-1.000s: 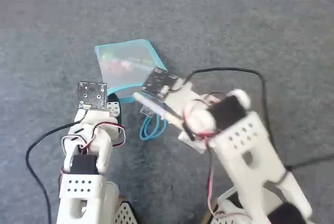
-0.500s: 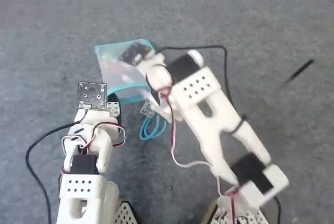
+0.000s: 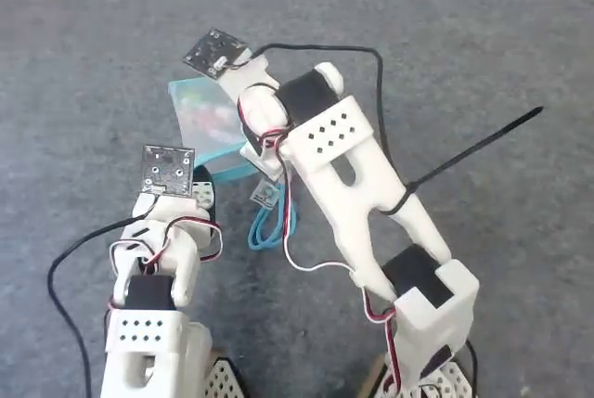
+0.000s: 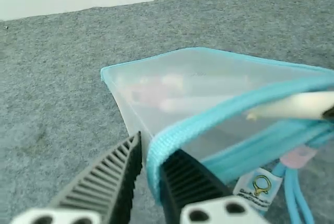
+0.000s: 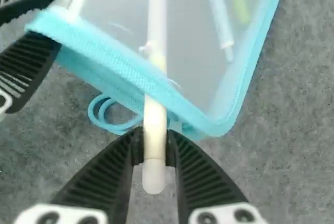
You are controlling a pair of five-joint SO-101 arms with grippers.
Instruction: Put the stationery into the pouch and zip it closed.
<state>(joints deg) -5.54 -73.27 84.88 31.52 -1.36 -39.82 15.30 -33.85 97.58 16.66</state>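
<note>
The translucent pouch (image 3: 200,115) with a teal zipper edge lies on the grey carpet. My left gripper (image 4: 155,148) is shut on the pouch's zipper edge at its near corner, which holds the mouth lifted; in the high view it sits at the pouch's near-left corner (image 3: 200,186). My right arm (image 3: 320,138) stretches out over the pouch. My right gripper (image 5: 154,135) is shut on a white pen (image 5: 154,174), whose front part lies inside the pouch (image 5: 209,41) past the zipper edge. Green, pink and blue stationery (image 5: 232,10) lies deeper inside. The pen's tip (image 4: 297,106) pokes in at the mouth.
A blue cord loop (image 3: 269,226) and a small tag (image 3: 264,196) hang from the pouch's near side. A black strap sticks out from my right arm to the right. A pale wall runs along the far edge.
My right arm has swung from the near side out over the pouch, carrying the white pen into the mouth. The left arm has kept still on the pouch's edge.
</note>
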